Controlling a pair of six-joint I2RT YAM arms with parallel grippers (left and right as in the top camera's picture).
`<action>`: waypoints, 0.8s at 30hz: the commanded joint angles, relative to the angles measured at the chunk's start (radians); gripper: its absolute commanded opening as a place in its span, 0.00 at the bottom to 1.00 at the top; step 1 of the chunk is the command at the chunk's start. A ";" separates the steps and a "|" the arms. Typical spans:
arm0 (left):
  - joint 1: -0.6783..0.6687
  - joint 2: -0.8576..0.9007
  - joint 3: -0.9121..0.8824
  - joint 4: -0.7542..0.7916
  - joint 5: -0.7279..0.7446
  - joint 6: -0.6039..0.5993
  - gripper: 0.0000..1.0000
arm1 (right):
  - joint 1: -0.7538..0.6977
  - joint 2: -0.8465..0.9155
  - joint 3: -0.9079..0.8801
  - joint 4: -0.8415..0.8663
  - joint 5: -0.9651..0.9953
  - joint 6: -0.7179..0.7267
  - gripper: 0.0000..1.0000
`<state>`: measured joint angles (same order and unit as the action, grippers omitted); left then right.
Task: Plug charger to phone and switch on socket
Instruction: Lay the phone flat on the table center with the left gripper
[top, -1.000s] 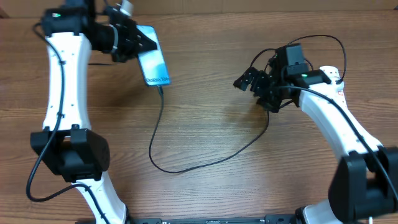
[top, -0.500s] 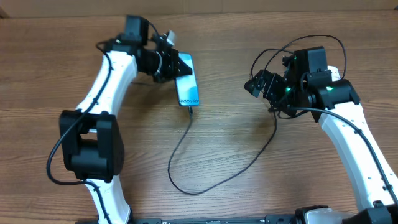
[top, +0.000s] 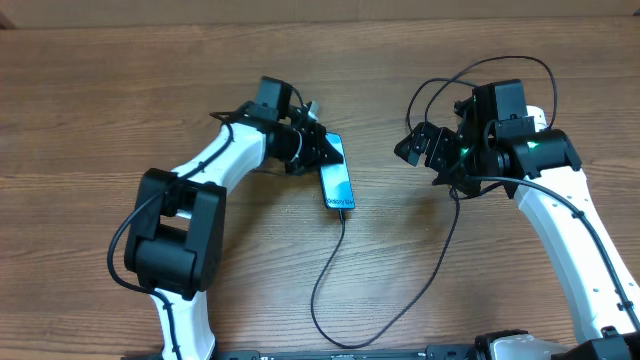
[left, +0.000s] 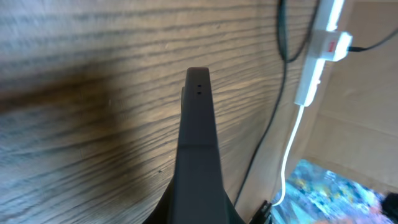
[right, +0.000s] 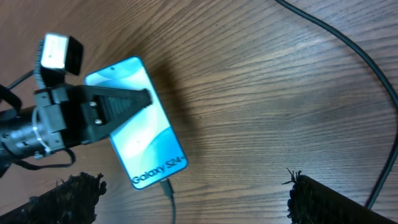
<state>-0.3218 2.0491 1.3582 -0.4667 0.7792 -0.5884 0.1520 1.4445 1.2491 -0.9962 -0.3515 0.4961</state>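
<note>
Clamping the phone (top: 337, 183), my left gripper (top: 322, 158) has carried it down from upper left toward centre, charger (top: 329, 262) attached; right gripper (right: 193, 186) released; socket (left: 324, 45) switch likely next.

The left arm (top: 225, 160) is folded at the elbow, its forearm reaching to the end of the phone (top: 338, 185) farther from the arm bases. The left gripper (top: 322, 152) is clamped on that end, one finger (right: 115, 106) lying across the screen. The right arm (top: 560, 200) stands right of the phone, well apart. The right gripper (top: 420, 147) faces the phone, fingers spread wide.
</note>
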 joint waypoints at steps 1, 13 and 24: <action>-0.036 -0.013 -0.010 0.009 -0.037 -0.056 0.04 | -0.002 -0.022 0.009 -0.003 0.007 -0.012 1.00; -0.119 -0.007 -0.013 0.008 -0.163 -0.101 0.04 | -0.002 -0.022 0.009 -0.005 0.005 -0.011 1.00; -0.124 0.054 -0.016 -0.031 -0.171 -0.092 0.04 | -0.002 -0.022 0.009 0.002 -0.012 -0.011 1.00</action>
<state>-0.4408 2.0655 1.3472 -0.4938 0.5968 -0.6819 0.1520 1.4445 1.2491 -1.0004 -0.3592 0.4961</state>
